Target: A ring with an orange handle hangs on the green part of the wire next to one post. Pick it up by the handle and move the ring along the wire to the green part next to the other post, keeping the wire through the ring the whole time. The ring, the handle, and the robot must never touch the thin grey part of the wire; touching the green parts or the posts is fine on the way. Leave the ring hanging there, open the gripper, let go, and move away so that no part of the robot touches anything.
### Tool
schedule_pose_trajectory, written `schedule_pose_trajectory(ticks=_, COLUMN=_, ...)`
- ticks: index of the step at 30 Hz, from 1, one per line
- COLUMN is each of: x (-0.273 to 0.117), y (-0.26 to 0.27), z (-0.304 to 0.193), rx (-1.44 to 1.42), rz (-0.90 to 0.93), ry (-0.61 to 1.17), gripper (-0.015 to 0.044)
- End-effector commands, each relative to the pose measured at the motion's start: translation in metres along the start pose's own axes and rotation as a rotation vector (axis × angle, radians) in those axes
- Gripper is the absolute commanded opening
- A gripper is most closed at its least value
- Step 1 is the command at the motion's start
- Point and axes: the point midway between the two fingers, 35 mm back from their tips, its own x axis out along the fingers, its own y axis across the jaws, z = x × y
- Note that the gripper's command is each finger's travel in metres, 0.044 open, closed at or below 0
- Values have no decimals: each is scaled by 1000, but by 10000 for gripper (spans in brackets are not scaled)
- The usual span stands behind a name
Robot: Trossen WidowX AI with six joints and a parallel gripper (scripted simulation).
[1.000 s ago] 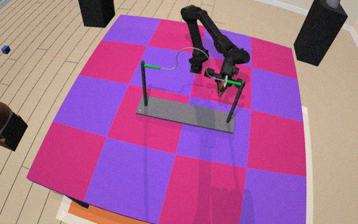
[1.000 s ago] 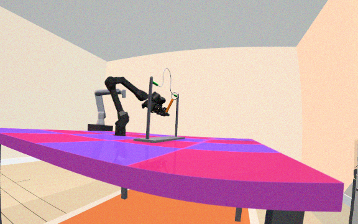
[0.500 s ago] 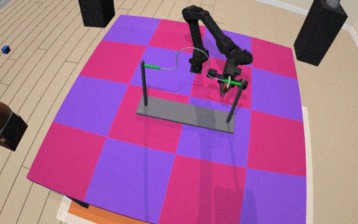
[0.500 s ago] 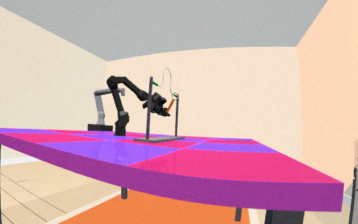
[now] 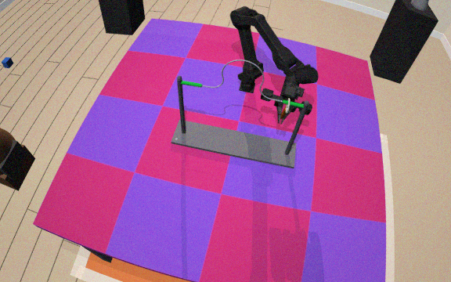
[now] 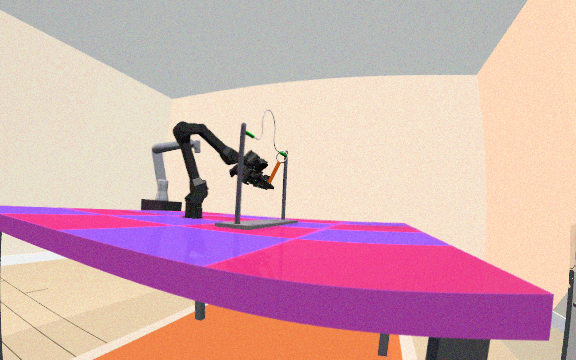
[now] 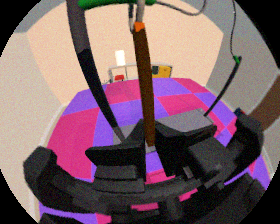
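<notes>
Top view: ring (image 5: 287, 106) (image 6: 281, 158) (image 7: 140, 10) around a green part (image 5: 298, 105) (image 6: 283, 153) (image 7: 106, 2) of the wire, beside its post (image 5: 296, 129) (image 6: 284, 190) (image 7: 93, 75). It sits nearer the end where the thin grey part (image 5: 245, 60) (image 6: 268, 111) (image 7: 233, 30) begins than the post end. Seen nearly edge-on here, a narrow pale loop; in the exterior view it opens into a slim round outline.

Handle (image 5: 283, 113) (image 6: 274, 172) (image 7: 146, 80): straight, slender bar, plain orange in the exterior view; up close in the wrist view, bright orange at the top and shaded brown along its length. Tilted in the exterior view, upper end at the ring, leaning toward the post.

Gripper (image 5: 280, 121) (image 6: 270, 185) (image 7: 144, 120) clamped on the handle's lower portion, black fingers on either side of the bar. Ring is above the fingertips, apart from them, with the handle's upper length showing between. The other green part (image 5: 191, 84) (image 6: 250, 134) (image 7: 237, 60), by the far post (image 5: 182, 110) (image 6: 239, 180) (image 7: 222, 92), lies well apart from the ring
</notes>
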Motion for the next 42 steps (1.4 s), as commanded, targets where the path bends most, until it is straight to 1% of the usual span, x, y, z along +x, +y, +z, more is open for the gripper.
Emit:
schedule_pose_trajectory(ticks=1, x=0, y=-1, z=-1, rx=2, rz=-5, ry=-2, gripper=-150)
schedule_pose_trajectory(ticks=14, x=0, y=-1, z=-1, rx=2, rz=-5, ry=-2, gripper=-150)
schedule_pose_trajectory(ticks=26, x=-1, y=0, z=-1, rx=0, rz=-1, ry=1, gripper=160)
schedule_pose_trajectory(ticks=42, x=-49, y=0, z=-2, rx=2, rz=-5, ry=2, gripper=160)
